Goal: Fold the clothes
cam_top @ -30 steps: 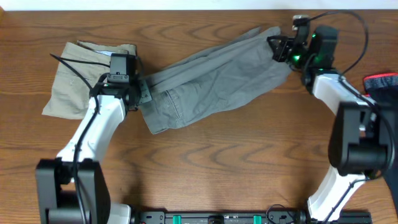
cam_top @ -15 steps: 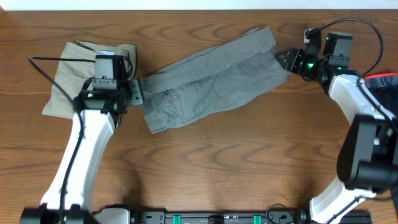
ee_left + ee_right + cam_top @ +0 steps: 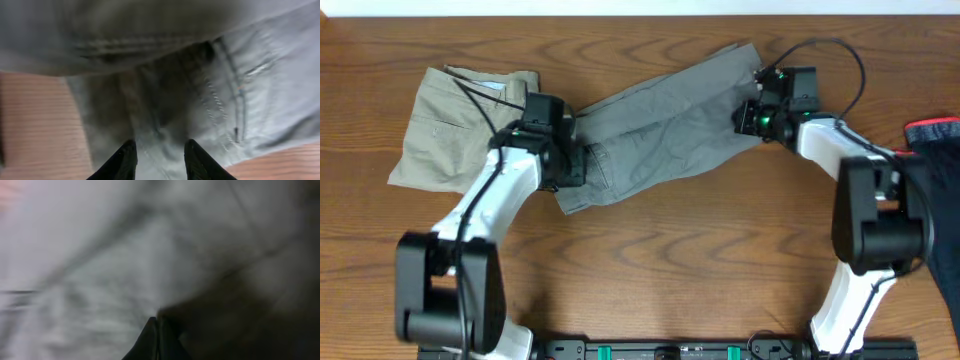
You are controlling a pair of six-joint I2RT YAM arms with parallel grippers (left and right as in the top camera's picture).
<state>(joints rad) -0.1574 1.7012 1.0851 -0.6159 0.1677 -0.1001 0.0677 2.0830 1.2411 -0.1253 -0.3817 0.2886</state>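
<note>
The grey shorts (image 3: 660,125) lie wrinkled and stretched diagonally across the table, from lower left to upper right. My left gripper (image 3: 568,165) is over their left end. In the left wrist view its jaws (image 3: 159,157) are open, with the grey shorts' seams and pocket (image 3: 220,95) right below them. My right gripper (image 3: 750,115) is over the shorts' right end. In the right wrist view its fingers (image 3: 156,337) are shut together, and blurred grey cloth (image 3: 100,255) fills the view. I see no cloth between these fingers.
Folded beige shorts (image 3: 455,130) lie at the far left, near the grey shorts' left end. A dark pile of clothes with a red edge (image 3: 932,135) sits at the right table edge. Bare wooden table (image 3: 660,260) lies in front of the shorts.
My left gripper moved right, from the shorts' left edge onto the cloth. My right gripper moved down, from beside the shorts' right end onto it. The shorts barely shifted.
</note>
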